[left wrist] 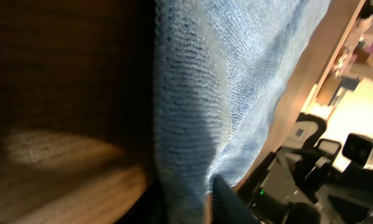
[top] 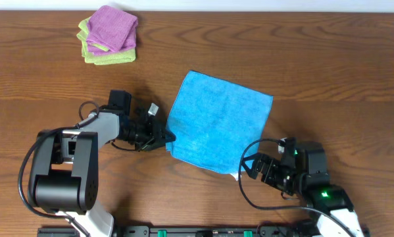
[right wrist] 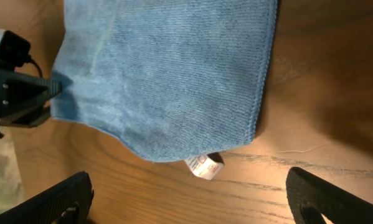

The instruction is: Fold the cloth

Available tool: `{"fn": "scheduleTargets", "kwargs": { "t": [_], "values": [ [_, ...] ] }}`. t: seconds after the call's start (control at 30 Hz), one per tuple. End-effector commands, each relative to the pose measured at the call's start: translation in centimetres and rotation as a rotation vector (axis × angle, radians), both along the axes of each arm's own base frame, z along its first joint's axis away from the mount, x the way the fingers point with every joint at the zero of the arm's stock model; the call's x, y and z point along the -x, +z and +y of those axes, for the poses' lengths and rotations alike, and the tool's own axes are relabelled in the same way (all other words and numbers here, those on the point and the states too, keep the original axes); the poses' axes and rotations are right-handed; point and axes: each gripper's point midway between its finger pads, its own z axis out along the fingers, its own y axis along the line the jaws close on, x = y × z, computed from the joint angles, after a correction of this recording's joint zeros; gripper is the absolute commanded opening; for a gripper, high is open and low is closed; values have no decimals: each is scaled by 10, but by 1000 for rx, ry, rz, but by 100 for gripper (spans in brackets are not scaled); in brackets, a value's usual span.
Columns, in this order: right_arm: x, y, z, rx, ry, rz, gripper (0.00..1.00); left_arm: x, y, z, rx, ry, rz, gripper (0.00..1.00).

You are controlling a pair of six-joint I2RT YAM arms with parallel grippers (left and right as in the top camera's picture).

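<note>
A blue cloth (top: 220,128) lies flat on the wooden table, turned at an angle. It runs down the middle of the left wrist view (left wrist: 223,81) and fills the top of the right wrist view (right wrist: 167,74). My left gripper (top: 165,137) is at the cloth's left edge, shut on that edge (left wrist: 186,202). It also shows in the right wrist view (right wrist: 24,93). My right gripper (top: 252,168) is open and empty (right wrist: 192,205), just in front of the cloth's near corner. A white tag (right wrist: 203,166) sticks out from under that corner.
A stack of folded cloths (top: 109,34), purple on green, sits at the far left of the table. The right gripper and its wrist show beyond the cloth in the left wrist view.
</note>
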Motion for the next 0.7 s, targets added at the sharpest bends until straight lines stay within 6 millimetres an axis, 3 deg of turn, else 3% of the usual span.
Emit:
{"fn": "scheduleTargets", "kwargs": {
  "t": [0.0, 0.07, 0.67],
  "values": [
    [1, -13, -5, 14, -27, 36, 99, 4, -7, 1, -16, -15, 4, 12],
    [-1, -17, -3, 7, -23, 35, 99, 5, -7, 1, -15, -15, 7, 6],
    [-21, -47, 3, -3, -13, 72, 96, 16, -4, -1, 3, -23, 60, 6]
  ]
}}
